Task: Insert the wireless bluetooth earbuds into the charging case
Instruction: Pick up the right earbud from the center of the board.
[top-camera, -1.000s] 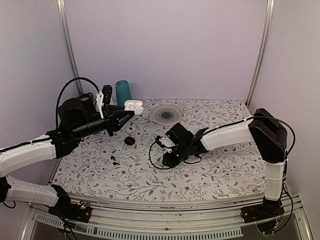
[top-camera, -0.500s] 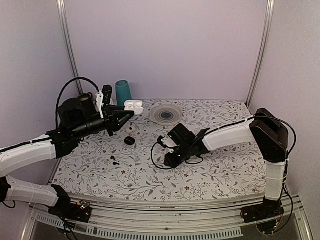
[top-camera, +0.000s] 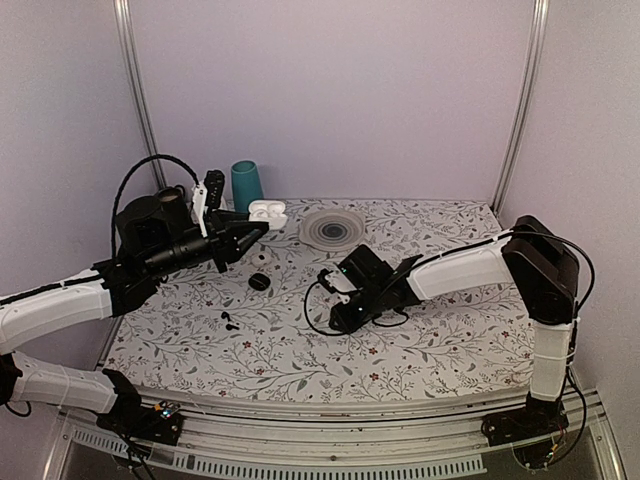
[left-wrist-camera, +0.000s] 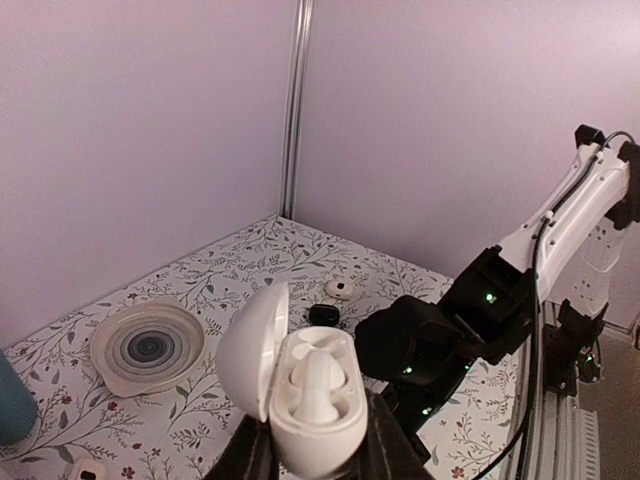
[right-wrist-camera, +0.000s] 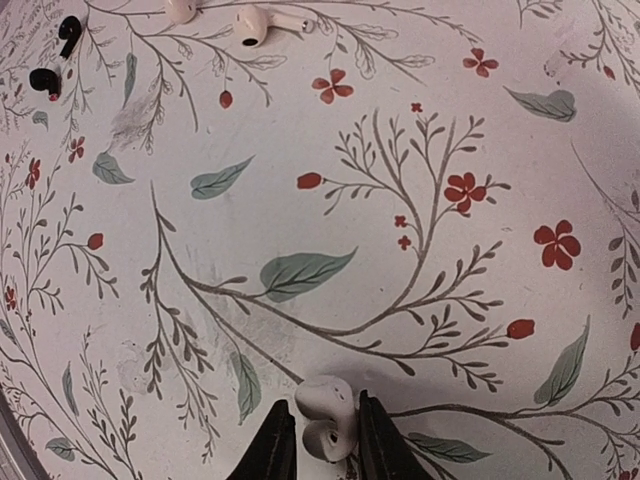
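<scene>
Now, above the floral table (top-camera: 450, 340), clamping the open white charging case (left-wrist-camera: 300, 400) in the left gripper (left-wrist-camera: 315, 455) held high, and, low over its surface, holding the open fingertips of the right gripper (right-wrist-camera: 322, 450) around one white earbud, apart from two more white earbuds (right-wrist-camera: 250, 25) and two black earbuds (right-wrist-camera: 45, 80) lying loose.

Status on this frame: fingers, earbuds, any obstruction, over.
Left fingers shut on open white case, raised, one bud seated. Right fingers part open around white earbud at table. Nothing blocking seen.
</scene>
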